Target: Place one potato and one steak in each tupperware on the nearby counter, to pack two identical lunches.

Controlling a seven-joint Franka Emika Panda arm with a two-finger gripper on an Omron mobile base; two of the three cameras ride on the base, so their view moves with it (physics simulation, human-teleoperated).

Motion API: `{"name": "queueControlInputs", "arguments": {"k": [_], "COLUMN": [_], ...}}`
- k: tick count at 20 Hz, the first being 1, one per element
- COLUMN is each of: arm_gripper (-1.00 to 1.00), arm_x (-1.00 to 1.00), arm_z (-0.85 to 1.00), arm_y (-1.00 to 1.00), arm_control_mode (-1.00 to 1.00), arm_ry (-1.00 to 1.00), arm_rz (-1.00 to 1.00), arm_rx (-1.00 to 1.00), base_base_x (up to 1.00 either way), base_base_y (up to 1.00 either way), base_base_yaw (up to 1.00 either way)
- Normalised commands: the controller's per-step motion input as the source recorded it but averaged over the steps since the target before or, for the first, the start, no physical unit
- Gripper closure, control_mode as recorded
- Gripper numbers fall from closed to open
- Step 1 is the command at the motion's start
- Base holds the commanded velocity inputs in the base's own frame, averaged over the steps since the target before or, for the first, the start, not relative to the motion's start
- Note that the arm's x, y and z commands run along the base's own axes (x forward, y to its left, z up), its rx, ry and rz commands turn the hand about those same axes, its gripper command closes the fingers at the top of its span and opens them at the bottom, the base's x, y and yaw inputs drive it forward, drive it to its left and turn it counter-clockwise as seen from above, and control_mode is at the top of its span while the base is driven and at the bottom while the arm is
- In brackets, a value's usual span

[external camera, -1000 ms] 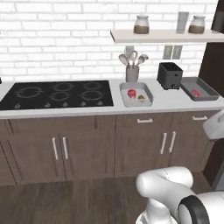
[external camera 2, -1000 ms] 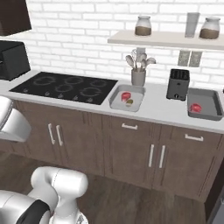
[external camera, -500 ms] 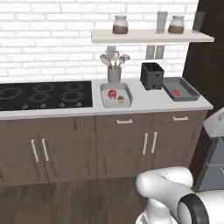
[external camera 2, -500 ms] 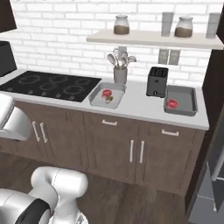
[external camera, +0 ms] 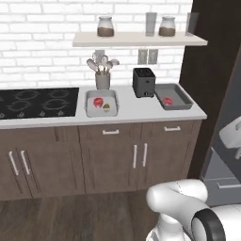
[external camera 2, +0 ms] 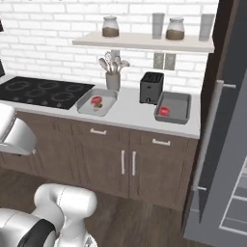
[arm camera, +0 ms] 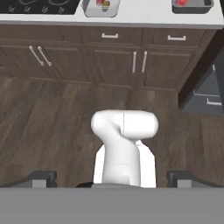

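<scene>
Tupperware first: your light grey shallow tray [external camera: 101,103] sits centre frame on the pale bench [external camera: 136,109], the darker grey tray [external camera: 173,96] right of the black toaster [external camera: 144,82]. Your tool [arm camera: 112,180] stands wide open, empty.

worktop [external camera: 132,110] pale, mid-frame | on it: black hob [external camera: 37,102] left | light grey tupperware [external camera: 101,104] centre | utensil jar [external camera: 102,81] | black toaster [external camera: 143,82] | dark grey tupperware [external camera: 173,96] right

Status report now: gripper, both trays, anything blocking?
Gripper open, empty. Light grey tray: red piece plus brownish piece. Darker grey tray: red piece alone. Black toaster between trays.
</scene>
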Motion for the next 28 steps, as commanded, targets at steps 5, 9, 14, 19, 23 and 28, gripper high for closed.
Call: {"name": "queueControlInputs", "arguments": {"k": [5,9,14,19,23,28], "arm_gripper": [-1.00,-1.00,-1.00,-1.00,-1.00,-1.00], "arm_x": [0.00,0.00,0.00,0.00,0.00,0.00], "arm_z": [0.00,0.00,0.00,0.00,0.00,0.00], "arm_y": [0.00,0.00,0.00,0.00,0.00,0.00], "arm_control_mode": [1.00,1.00,1.00,1.00,1.00,1.00], "arm_ry": [0.00,0.00,0.00,0.00,0.00,0.00], "arm_rz": [0.00,0.00,0.00,0.00,0.00,0.00], "arm_rx": [0.00,0.00,0.00,0.00,0.00,0.00], "base_base_x": [-0.22,-0.14,-0.10,-0.05,0.00,0.10], "base_base_y": [-0.72,-0.82,-0.93,-0.99,-1.00,-0.86], "base_base_yaw": [0.10,0.09,0.07,0.04,0.02,0.01]}}
